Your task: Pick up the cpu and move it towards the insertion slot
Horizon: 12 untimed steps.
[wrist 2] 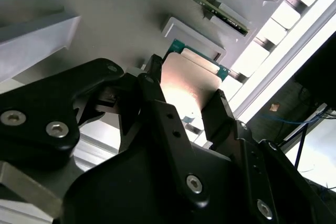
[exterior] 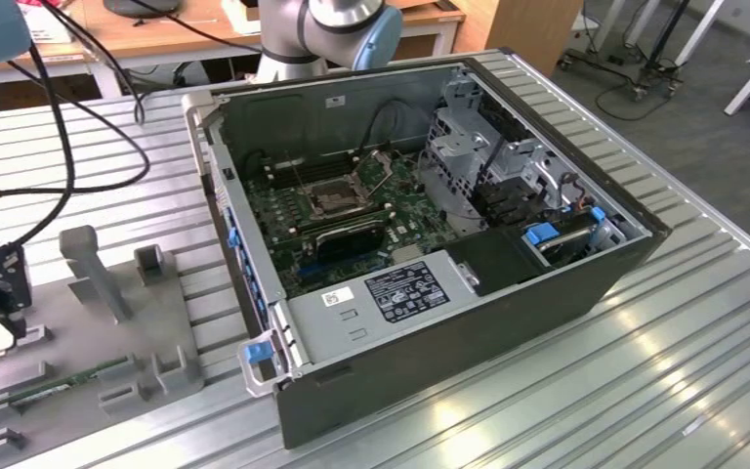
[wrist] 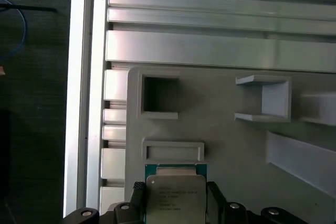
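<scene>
Slatted metal table (exterior: 687,332) carries an open computer case (exterior: 506,313), seemingly laid on its side so the green circuit board (exterior: 284,210) and its insertion slot (exterior: 328,198) face up. A grey tray (exterior: 95,342) lies close beside it at the exterior view's left. Over that tray the gripper (wrist 2: 186,81) has its jaws closed on two opposite edges of the cpu (wrist: 175,199), leaving its silvery top uncovered.

Ribbed grey metal table (exterior: 662,391) filled most of the exterior view, bright light patches on its slats. Wooden desk (exterior: 128,39) stood behind it. Grey floor (exterior: 701,122) lay at the exterior view's right, wheeled stand bases (exterior: 609,70) parked there.
</scene>
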### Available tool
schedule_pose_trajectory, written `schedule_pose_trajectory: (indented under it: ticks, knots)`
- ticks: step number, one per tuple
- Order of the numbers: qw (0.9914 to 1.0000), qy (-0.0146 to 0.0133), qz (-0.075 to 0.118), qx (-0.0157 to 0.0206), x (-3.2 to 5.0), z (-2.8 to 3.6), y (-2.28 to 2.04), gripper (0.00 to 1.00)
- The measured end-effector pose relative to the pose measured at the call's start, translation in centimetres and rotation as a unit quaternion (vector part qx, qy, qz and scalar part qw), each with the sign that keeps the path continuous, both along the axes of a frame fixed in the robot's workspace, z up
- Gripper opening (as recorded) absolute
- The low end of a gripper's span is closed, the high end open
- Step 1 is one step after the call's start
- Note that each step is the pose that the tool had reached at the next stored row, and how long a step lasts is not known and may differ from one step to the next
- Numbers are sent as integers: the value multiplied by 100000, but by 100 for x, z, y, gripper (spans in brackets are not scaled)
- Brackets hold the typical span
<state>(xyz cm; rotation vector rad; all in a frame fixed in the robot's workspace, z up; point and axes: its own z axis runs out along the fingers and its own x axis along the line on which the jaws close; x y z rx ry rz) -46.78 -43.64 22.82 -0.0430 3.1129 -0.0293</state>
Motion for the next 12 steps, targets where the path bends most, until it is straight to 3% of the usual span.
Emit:
schedule_pose_trajectory:
  ticks: [12]
  knots:
    - [100000, 2, -1, -2, 0, 331, 0, 55]
